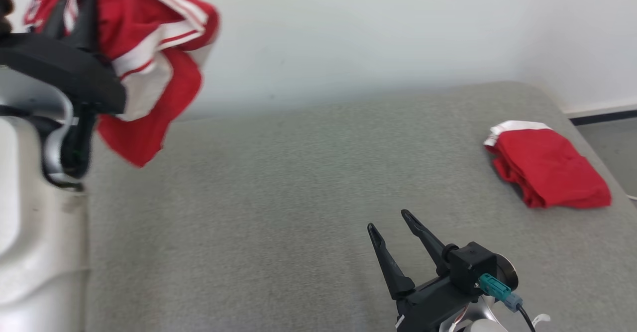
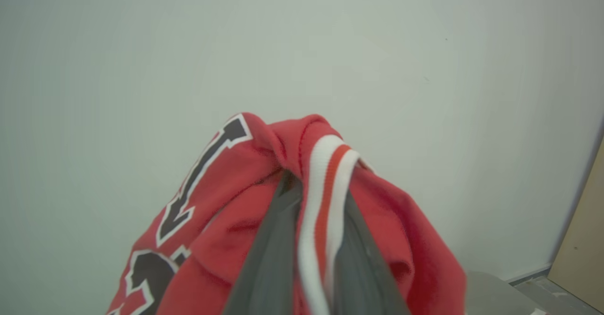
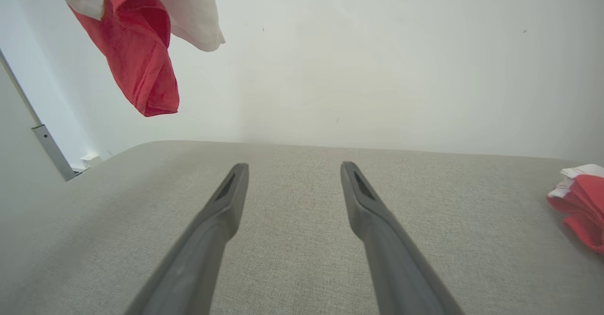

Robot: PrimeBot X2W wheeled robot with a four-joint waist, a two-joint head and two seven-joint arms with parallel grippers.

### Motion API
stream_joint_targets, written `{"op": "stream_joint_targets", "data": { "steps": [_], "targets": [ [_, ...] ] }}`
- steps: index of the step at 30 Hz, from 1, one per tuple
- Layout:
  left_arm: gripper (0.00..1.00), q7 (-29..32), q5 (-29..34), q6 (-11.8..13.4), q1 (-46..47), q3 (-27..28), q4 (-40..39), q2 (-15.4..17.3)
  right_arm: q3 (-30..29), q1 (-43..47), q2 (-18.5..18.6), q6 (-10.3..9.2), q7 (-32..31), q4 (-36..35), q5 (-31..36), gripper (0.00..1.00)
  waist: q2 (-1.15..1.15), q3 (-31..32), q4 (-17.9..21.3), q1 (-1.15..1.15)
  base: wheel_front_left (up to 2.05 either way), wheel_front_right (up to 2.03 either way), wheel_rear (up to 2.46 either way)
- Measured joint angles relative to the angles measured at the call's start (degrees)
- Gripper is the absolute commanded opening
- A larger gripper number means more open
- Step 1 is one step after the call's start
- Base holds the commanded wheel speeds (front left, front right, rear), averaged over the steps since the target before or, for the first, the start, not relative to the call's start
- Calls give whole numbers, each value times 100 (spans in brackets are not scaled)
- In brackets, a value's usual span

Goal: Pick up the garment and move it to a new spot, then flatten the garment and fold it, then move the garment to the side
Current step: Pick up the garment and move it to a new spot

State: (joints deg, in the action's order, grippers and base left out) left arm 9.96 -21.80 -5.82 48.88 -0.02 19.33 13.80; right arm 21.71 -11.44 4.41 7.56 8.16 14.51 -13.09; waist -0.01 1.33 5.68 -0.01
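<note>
A red garment [image 1: 149, 28] with white and red striped trim hangs bunched in the air at the upper left, well above the grey fabric surface [image 1: 298, 182]. My left gripper [image 1: 74, 8] is shut on the garment, its fingertips buried in the cloth. In the left wrist view the garment [image 2: 226, 201] shows black numerals edged in white, and a striped band runs between the two fingers [image 2: 278, 239] of the left gripper [image 2: 321, 183]. My right gripper [image 1: 389, 221] stands open low over the surface with nothing in it, and its wrist view shows the right gripper [image 3: 293, 167] and the garment's hanging end [image 3: 141, 60].
A second red garment [image 1: 547, 165], folded, with a white edge, lies near the surface's right edge; the right wrist view has the folded garment [image 3: 580, 201] at its right border. A pale wall [image 1: 373, 33] backs the surface. Floor shows at the far right [image 1: 612, 143].
</note>
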Motion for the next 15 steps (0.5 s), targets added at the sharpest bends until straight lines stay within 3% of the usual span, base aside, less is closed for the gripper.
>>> {"op": "stream_joint_targets", "data": {
  "steps": [8,15],
  "targets": [
    [0,79,-229,47,-522,-448,-802,-700,-75,-15,1,0,-34,-77,51,100,0,51,609,0,0,0,0],
    [0,-1,-170,87,-1312,-910,-242,-898,-108,-25,-11,0,-51,-124,63,100,0,-76,1090,1,0,0,0]
  ]
}}
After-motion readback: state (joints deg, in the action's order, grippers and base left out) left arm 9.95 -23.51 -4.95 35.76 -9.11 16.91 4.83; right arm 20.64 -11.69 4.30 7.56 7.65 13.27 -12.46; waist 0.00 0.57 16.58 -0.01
